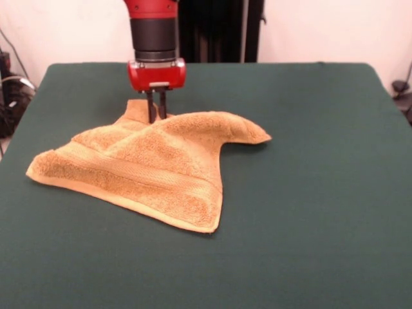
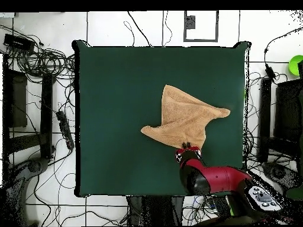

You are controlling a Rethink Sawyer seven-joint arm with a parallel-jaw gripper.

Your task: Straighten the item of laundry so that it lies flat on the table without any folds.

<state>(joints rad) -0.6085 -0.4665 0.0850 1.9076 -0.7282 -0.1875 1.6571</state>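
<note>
reaching down from the top of the front frame, gripper (image 1: 157,109) sits at the far edge of the towel (image 1: 154,167), fingers close together and apparently pinching a raised ridge of cloth. towel lies left of centre on the green bench (image 1: 322,193), rumpled, one corner folded up, woven band along the near edge. overhead: towel (image 2: 184,118) right of centre, gripper (image 2: 188,146) at its lower edge.
</note>
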